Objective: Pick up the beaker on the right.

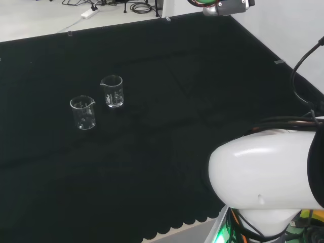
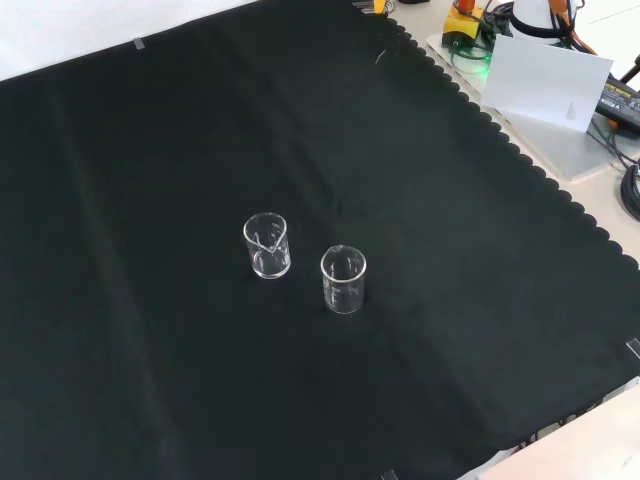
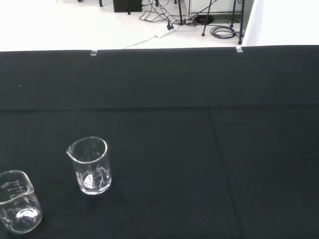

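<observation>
Two small, clear, empty glass beakers stand upright on the black cloth, a short gap between them. In the head view one beaker is to the right and a little farther off, and the other beaker is left of it and nearer. The front view shows the first beaker on the left and the second beaker lower and to the right. In the wrist view the first beaker stands whole, while the second beaker sits at the picture's corner. Nothing touches either beaker.
The arm's white link bulks at the head view's lower right, with black cables above it. The cloth's scalloped edge runs along the front view's right, and beyond it lie a white sheet and cables.
</observation>
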Robot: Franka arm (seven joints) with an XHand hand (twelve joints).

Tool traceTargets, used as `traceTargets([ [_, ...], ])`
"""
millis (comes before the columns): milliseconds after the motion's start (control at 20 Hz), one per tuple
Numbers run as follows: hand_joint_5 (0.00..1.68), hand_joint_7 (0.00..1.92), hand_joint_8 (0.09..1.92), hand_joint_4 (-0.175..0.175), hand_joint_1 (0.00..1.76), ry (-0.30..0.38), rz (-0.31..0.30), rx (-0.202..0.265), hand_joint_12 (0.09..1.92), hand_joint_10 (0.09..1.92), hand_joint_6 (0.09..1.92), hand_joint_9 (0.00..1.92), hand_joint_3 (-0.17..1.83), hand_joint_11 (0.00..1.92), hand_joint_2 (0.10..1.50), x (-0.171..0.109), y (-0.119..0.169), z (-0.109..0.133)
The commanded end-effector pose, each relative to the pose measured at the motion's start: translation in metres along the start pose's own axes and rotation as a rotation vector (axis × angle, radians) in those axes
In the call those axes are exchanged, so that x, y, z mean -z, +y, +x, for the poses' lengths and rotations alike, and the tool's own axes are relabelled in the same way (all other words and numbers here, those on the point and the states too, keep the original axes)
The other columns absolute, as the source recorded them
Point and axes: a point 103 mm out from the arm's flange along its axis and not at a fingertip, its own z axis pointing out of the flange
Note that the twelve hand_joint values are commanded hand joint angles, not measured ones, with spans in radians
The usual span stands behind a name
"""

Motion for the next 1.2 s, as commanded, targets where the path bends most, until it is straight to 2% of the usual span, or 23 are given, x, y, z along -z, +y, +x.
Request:
traceTargets([
  [50, 0.17, 0.05, 0.45, -0.023, 0.26, -0.112, -0.057, -0.067, 0.89, 0.64, 0.09, 0.11, 0.48, 0.0, 1.13, 0.092, -0.032, -0.008],
  [150, 0.14, 0.02, 0.39, -0.01, 0.12, -0.114, -0.056, -0.073, 0.85, 0.61, 0.09, 0.08, 0.36, 0.0, 1.28, 0.098, -0.033, -0.015],
  [250, 0.14, 0.01, 0.37, -0.007, 0.09, -0.113, -0.053, -0.077, 0.84, 0.61, 0.09, 0.08, 0.32, 0.0, 1.32, 0.098, -0.032, -0.022],
  [350, 0.14, 0.01, 0.37, -0.007, 0.08, -0.114, -0.053, -0.082, 0.84, 0.6, 0.09, 0.08, 0.31, 0.0, 1.33, 0.098, -0.03, -0.026],
  [450, 0.14, 0.01, 0.37, -0.006, 0.08, -0.133, -0.058, -0.075, 0.84, 0.6, 0.09, 0.08, 0.3, 0.0, 1.34, 0.1, -0.031, -0.012],
  [700, 0.14, 0.02, 0.37, -0.006, 0.11, -0.115, -0.042, -0.075, 0.84, 0.6, 0.09, 0.08, 0.27, 0.0, 1.34, 0.097, -0.029, -0.013],
  [900, 0.14, 0.02, 0.37, -0.005, 0.13, -0.079, -0.006, -0.08, 0.84, 0.6, 0.09, 0.08, 0.26, 0.0, 1.33, 0.073, -0.015, -0.028],
  [1200, 0.12, 0.03, 0.37, -0.008, 0.16, -0.037, 0.016, -0.099, 0.84, 0.61, 0.09, 0.08, 0.24, 0.0, 1.31, 0.051, 0.0, -0.057],
])
